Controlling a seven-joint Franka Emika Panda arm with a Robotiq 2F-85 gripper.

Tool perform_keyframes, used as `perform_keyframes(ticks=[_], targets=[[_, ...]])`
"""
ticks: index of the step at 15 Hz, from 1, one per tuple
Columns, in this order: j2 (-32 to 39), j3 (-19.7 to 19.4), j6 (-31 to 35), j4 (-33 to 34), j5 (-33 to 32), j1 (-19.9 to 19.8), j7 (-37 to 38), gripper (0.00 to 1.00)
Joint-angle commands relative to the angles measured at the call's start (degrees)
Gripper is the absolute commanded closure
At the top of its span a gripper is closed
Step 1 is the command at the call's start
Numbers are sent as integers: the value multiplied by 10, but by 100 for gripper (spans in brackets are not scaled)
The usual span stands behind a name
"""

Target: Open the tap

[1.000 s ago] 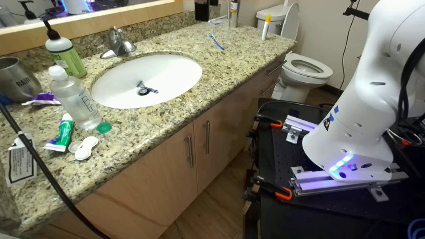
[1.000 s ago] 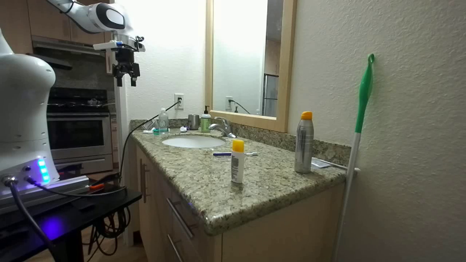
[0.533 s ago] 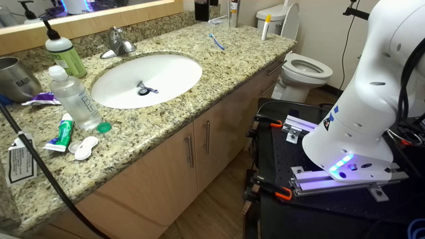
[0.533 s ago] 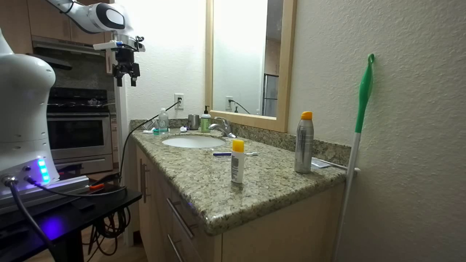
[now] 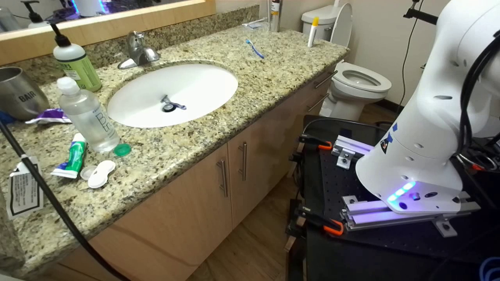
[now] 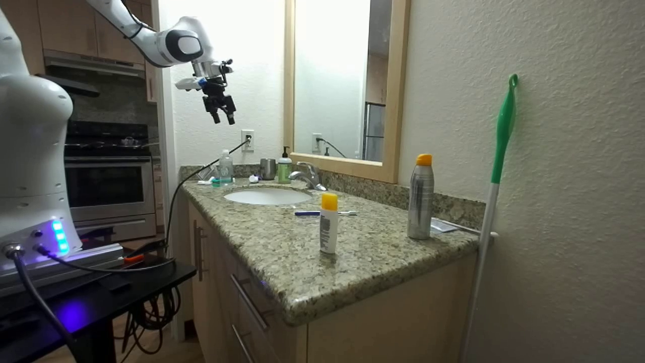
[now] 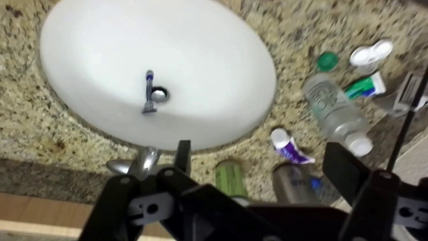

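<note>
The tap point(image 5: 137, 51) is a small chrome faucet with a short spout and lever, at the back edge of the white oval basin point(image 5: 207, 89). The tap also shows in an exterior view point(image 6: 308, 176). In the wrist view the tap point(image 7: 147, 160) is partly hidden behind a gripper finger. My gripper point(image 6: 224, 121) is high above the far end of the counter, up and left of the tap in that view, apart from it and slightly tilted. In the wrist view its fingers point(image 7: 260, 150) are wide apart with nothing held.
Beside the tap stand a green soap bottle point(image 5: 80, 70), a metal cup point(image 5: 23, 95) and a clear bottle point(image 5: 90, 119). A razor point(image 7: 149, 90) lies in the basin. A yellow-capped stick point(image 6: 328, 229) and spray can point(image 6: 421, 201) stand nearer that camera. A mirror point(image 6: 332, 65) is behind.
The arm has swung toward the mirror wall; my gripper moved right in an exterior view and tilted. Dark parts at the top of an exterior view are gone. The tap has not moved.
</note>
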Motion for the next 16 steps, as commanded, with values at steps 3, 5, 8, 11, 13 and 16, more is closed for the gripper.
perform_keyframes(ticks=[3,5,8,11,13,16], targets=[[99,-11,149,46,-13,-32,12,0],[158,-15,189,82,-25,-41,28,0],[226,-14,240,113,-135,-60,121,0],[338,-62,320,199,-288,-70,279,0],[407,-146,327,269,-352,-12,381,0],[391,-142,317,242,-340,-22,379,0]])
